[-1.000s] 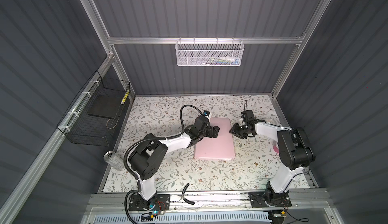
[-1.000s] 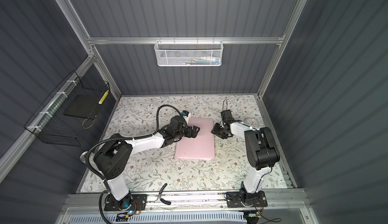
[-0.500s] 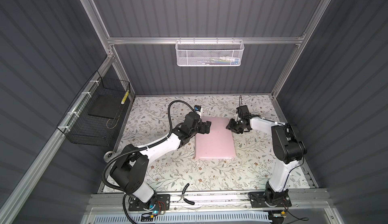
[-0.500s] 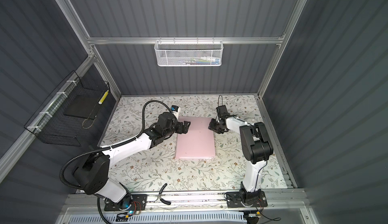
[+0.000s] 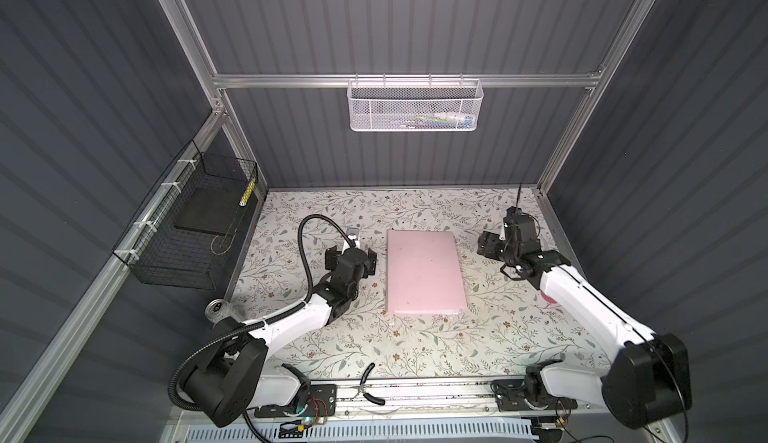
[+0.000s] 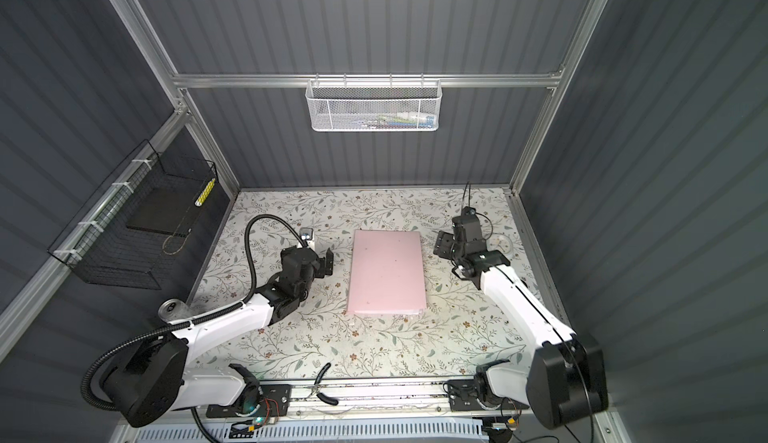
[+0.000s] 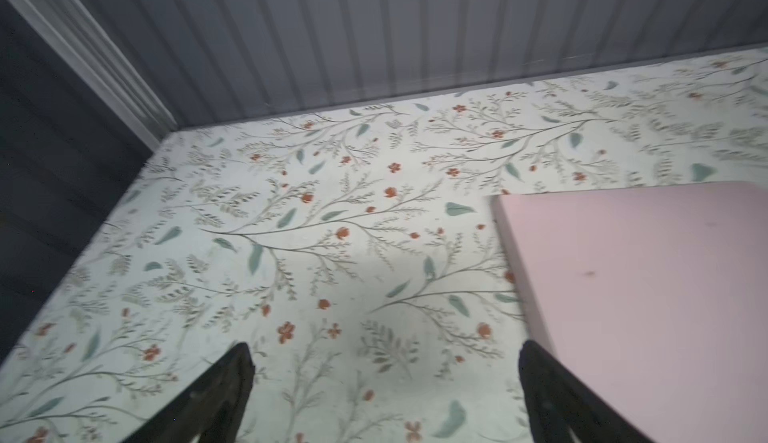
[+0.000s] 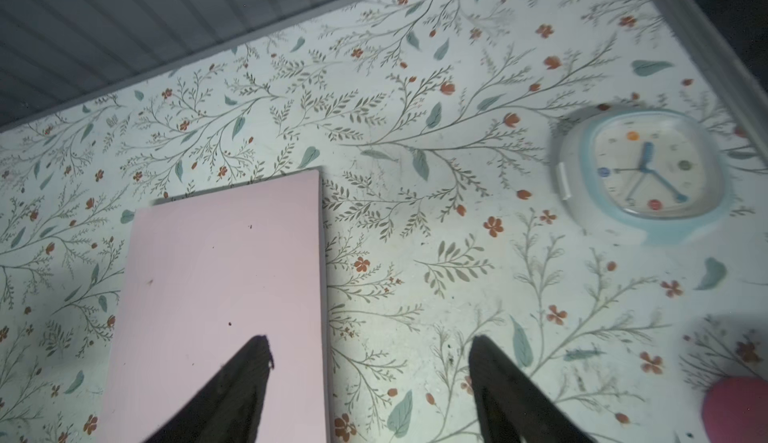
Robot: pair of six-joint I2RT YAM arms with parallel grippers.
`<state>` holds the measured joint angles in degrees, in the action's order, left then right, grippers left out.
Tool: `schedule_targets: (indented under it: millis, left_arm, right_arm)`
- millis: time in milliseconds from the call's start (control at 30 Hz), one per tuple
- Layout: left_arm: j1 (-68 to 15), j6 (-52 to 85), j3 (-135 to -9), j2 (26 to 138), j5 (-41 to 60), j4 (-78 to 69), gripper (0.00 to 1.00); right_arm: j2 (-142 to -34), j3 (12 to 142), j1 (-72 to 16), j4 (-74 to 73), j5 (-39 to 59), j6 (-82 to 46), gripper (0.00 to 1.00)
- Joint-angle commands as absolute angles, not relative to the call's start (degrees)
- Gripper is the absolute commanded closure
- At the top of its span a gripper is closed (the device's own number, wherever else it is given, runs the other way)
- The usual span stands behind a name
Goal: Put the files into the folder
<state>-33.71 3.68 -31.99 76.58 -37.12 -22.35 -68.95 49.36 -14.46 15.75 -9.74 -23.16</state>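
Observation:
The pale pink folder lies shut and flat in the middle of the floral table. The files are hidden as sheets; only a thin white edge peeks out at the folder's near right corner. My left gripper hovers open just left of the folder, touching nothing. In the left wrist view it is empty, with the folder beside one fingertip. My right gripper stands open off the folder's far right edge. In the right wrist view it straddles the folder's edge, empty.
A white and blue clock lies by the right wall, and a pink object sits near it. A black wire basket hangs on the left wall, a white mesh basket on the back wall. A can stands at the left edge.
Both grippers have drawn back from the folder, the left one leftward and the right one rightward. The right gripper's jaws have opened wider. The folder stays shut and flat.

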Motion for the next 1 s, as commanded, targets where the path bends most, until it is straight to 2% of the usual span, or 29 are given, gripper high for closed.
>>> schedule_targets:
  millis: [0, 100, 200, 300, 367, 467, 500, 567, 600, 667, 700, 767, 800, 967]
  left_arm:
    - [-25.34, -3.57, -28.56, 77.30, -40.10, -32.72, 0.00]
    - [-14.87, 1.80, -25.31, 77.81, -30.13, -33.07, 0.00]
    - [-10.94, 2.39, -20.85, 81.33, -28.01, -42.45, 0.00]
    - [-10.12, 0.13, -21.79, 85.67, -30.31, -48.21, 0.00]
    - [-8.06, 3.24, -22.90, 90.64, -33.03, -53.43, 0.00]
    - [-5.55, 3.54, -24.88, 94.76, -25.85, -53.57, 0.00]
    - [-4.81, 4.07, -26.01, 94.35, -22.92, -49.41, 0.00]
    - [-4.24, 3.23, -25.03, 96.79, -19.36, -52.90, 0.00]
    - [-4.22, 1.39, -24.49, 99.05, -19.15, -59.36, 0.00]
    - [-4.13, 2.01, -26.21, 97.40, -16.79, -51.91, 0.00]
    - [-4.13, 1.09, -25.36, 98.84, -16.75, -57.09, 0.00]
    - [-4.13, 2.00, -26.09, 97.42, -16.75, -52.19, 0.00]
    - [-4.13, 1.42, -25.45, 98.58, -16.80, -56.05, 0.00]
    - [-4.13, 1.80, -25.81, 98.08, -17.16, -54.14, 0.00]
  right_arm:
    - [-67.52, 46.84, -14.85, 11.52, -16.83, -20.04, 0.19]
    - [-66.98, 45.48, -14.94, 8.47, -19.34, -17.52, 0.16]
    - [-65.32, 40.78, -15.03, -0.12, -20.07, -14.33, 0.14]
    - [-65.03, 36.80, -15.03, -7.89, -19.32, -10.73, 0.12]
    - [-66.04, 36.02, -14.82, -8.33, -20.29, -9.94, 0.10]
    - [-68.58, 34.07, -13.55, -11.00, -22.73, -9.28, 0.08]
    - [-68.45, 34.53, -12.72, -9.59, -22.57, -10.08, 0.07]
    - [-67.62, 32.27, -12.17, -14.61, -23.55, -7.33, 0.06]
    - [-67.17, 31.14, -12.00, -16.83, -24.10, -5.37, 0.06]
    - [-67.77, 29.07, -10.37, -21.58, -24.09, -3.80, 0.05]
    - [-68.91, 27.81, -9.02, -24.21, -23.00, -3.98, 0.04]
    - [-71.73, 24.89, -7.12, -30.42, -21.28, -4.44, 0.03]
    - [-74.05, 22.80, -6.59, -36.37, -21.15, -4.28, 0.02]
    - [-76.47, 24.37, -5.68, -37.92, -20.19, -1.29, 0.01]
